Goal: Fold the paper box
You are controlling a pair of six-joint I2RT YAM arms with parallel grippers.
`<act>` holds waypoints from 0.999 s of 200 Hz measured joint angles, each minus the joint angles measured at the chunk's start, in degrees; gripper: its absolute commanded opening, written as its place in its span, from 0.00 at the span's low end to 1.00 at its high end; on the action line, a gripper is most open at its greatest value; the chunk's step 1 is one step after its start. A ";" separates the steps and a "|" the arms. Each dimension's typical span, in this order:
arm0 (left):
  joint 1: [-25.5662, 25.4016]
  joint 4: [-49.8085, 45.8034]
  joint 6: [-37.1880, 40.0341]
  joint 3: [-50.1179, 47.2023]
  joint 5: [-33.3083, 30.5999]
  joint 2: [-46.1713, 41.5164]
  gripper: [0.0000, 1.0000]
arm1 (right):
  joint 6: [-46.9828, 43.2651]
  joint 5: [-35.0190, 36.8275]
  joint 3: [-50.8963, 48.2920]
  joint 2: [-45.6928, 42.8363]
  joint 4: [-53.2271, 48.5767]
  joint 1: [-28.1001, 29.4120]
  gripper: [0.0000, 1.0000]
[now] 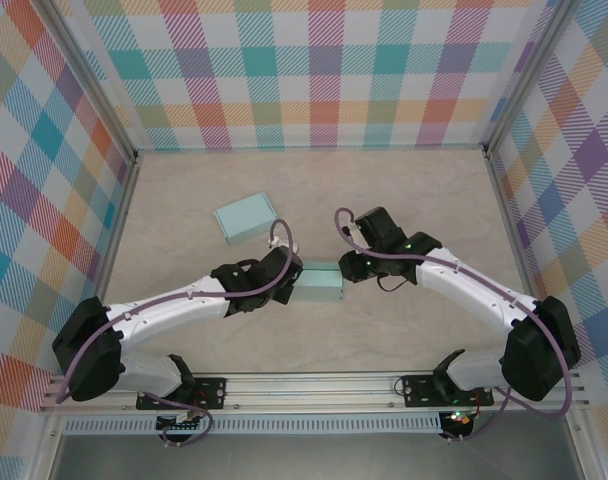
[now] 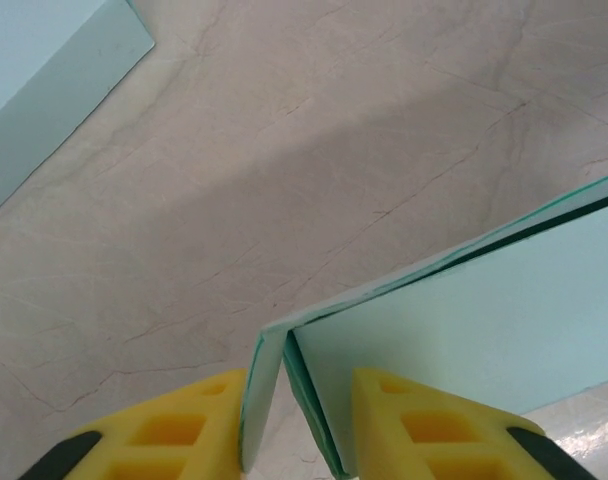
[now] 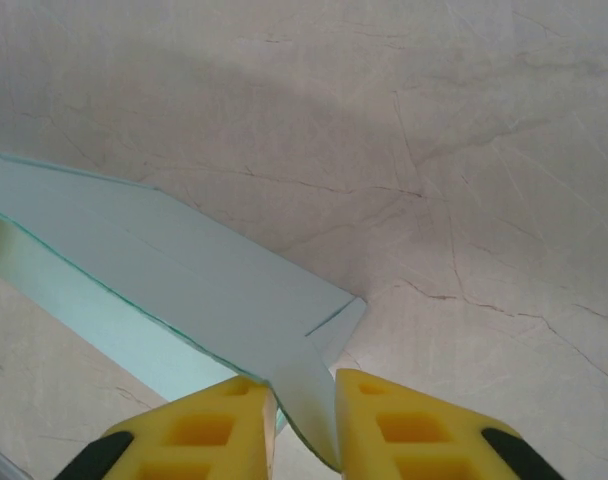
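Beige, marble-veined tabletop (image 1: 424,200), broad and flat. Fenced on three sides by pastel plaid walls (image 1: 324,70) in aluminium frames. Bounded at the near edge by a slotted aluminium rail (image 1: 314,385) carrying both arm bases.

At the table's centre, a pale teal paper box (image 1: 322,283): long, shallow, half-formed, with darker green edges where the sheets meet. Lying crosswise between the two wrists, its ends reaching left and right. Behind it and to the left, well apart, a second pale teal rectangular box (image 1: 246,218), flat on the surface and slightly skewed.

White left arm (image 1: 164,310) stretched low from the near left corner toward the centre, a purple cable looped over the wrist. White right arm (image 1: 464,285) mirrored from the near right corner, elbow bent, wrist turned inward.

Left gripper (image 1: 289,280) at the box's left end, jaws drawn narrow, yellow pads (image 2: 194,420) pressed on either side of two upright paper layers at a folded corner. Right gripper (image 1: 349,268) at the right end, jaws almost together, yellow pads (image 3: 384,420) on either side of one thin end flap.
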 measured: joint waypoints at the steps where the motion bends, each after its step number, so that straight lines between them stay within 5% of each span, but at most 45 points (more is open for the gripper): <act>1: 0.00 0.00 0.00 0.00 0.00 0.02 0.30 | 0.04 0.00 0.00 0.00 0.02 0.00 0.21; 80: -2.05 0.04 -1.31 0.59 -2.34 1.53 0.18 | 8.52 -4.76 -2.03 -1.51 2.80 0.26 0.19; 200: -3.50 -0.44 -2.89 1.70 -6.88 3.78 0.13 | 17.31 -4.07 -5.35 -3.17 8.15 -0.11 0.16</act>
